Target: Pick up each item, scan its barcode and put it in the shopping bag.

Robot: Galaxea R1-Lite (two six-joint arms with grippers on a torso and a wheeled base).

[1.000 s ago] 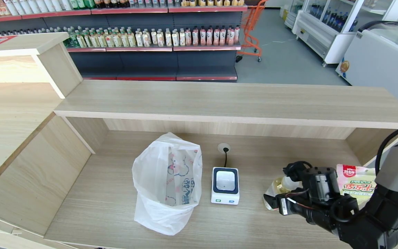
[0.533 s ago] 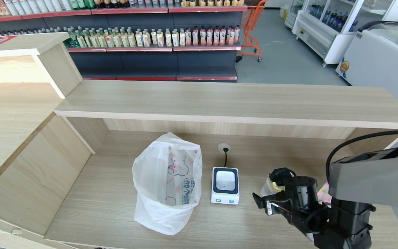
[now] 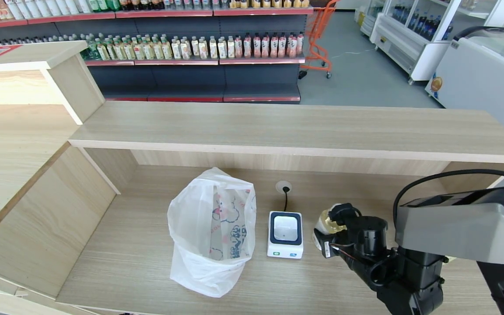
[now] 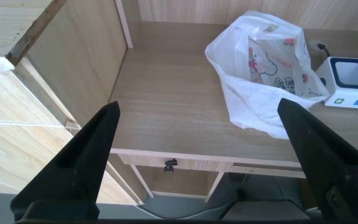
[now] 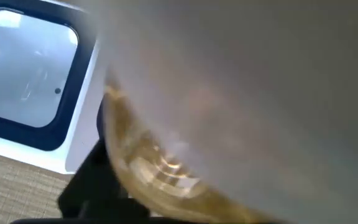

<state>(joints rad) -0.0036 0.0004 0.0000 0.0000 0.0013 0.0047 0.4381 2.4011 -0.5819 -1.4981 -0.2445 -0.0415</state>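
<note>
Nearest me, on the right, the right gripper [image 3: 331,231] is closing on a bottle [image 3: 323,222] of yellowish liquid, which is resting on the counter [image 3: 125,262] just to the right of the scanner [image 3: 285,234]. From the wrist camera, the bottle [image 5: 160,171] is sitting right up against the lens, with the scanner's [image 5: 30,74] glass window close beside it; whether the two are touching I cannot tell.

Over on the left, the left gripper [image 4: 197,107] is hanging with its two fingers [image 4: 73,168] spread wide and nothing between them, above the counter's near edge, well apart from the shopping bag [image 4: 266,74].

The shopping bag [image 3: 210,232], thin white plastic, is standing open in the middle of the counter, just left of the scanner, with print showing on it. The scanner is lying face up, and its black cable [image 3: 285,199] is running away into a round hole in the counter.

Farther off, a raised wooden ledge [image 3: 278,127] is crossing the whole width. Beyond it, shelves of bottled drinks [image 3: 190,46] are lining the back, an orange trolley [image 3: 320,39] is standing in the aisle, and freezers [image 3: 475,70] are sitting at the far right.
</note>
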